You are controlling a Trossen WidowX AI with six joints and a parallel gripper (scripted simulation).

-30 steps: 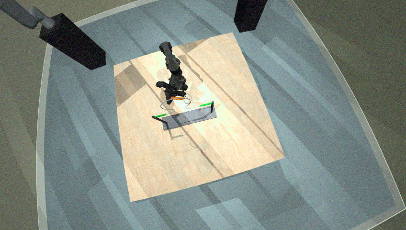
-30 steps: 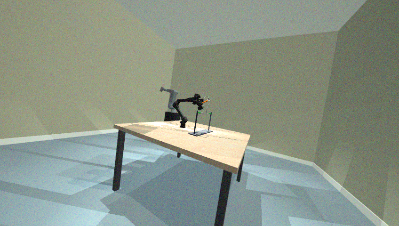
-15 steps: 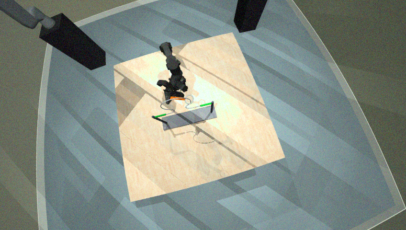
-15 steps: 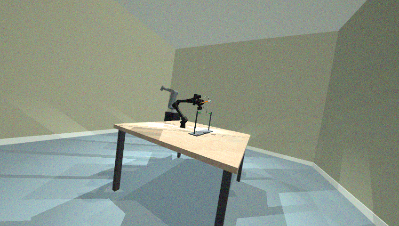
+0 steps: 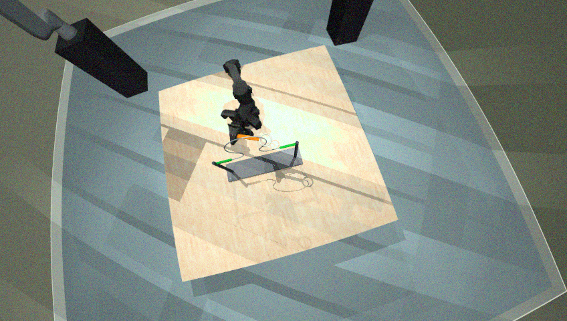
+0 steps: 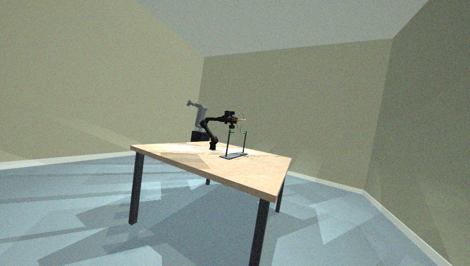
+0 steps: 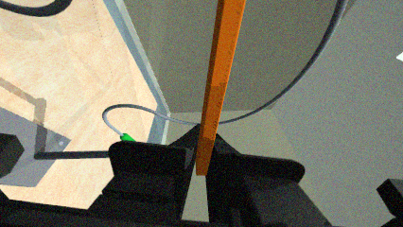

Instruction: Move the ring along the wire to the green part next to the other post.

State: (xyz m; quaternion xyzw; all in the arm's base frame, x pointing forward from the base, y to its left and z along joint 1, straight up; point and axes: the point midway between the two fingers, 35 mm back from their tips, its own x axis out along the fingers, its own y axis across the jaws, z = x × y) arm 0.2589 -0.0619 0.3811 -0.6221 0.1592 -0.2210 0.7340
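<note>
End effector [image 5: 239,136] [image 6: 236,119] [image 7: 202,128] closed on the orange handle [image 5: 248,137] [image 6: 241,119] [image 7: 219,71], above a pale wooden worktop [image 5: 318,190] [image 6: 250,171] [image 7: 71,71]. The black arm [image 5: 243,97] [image 6: 207,128] rises from its base, leans back to a sharply bent elbow, then reaches forward with its forearm nearly level. Before it, a grey base plate [image 5: 235,174] [image 6: 227,157] [image 7: 19,170] carries two dark upright posts, each topped by a green wire section. Between them loops the thin grey wire [image 5: 225,147] [image 7: 303,76]. The handle points out nearly level from the fingers, the pale ring [image 5: 271,139] [image 6: 244,119] at its far end, raised above the green sections and between the posts; whether the wire passes through it cannot be made out.
</note>
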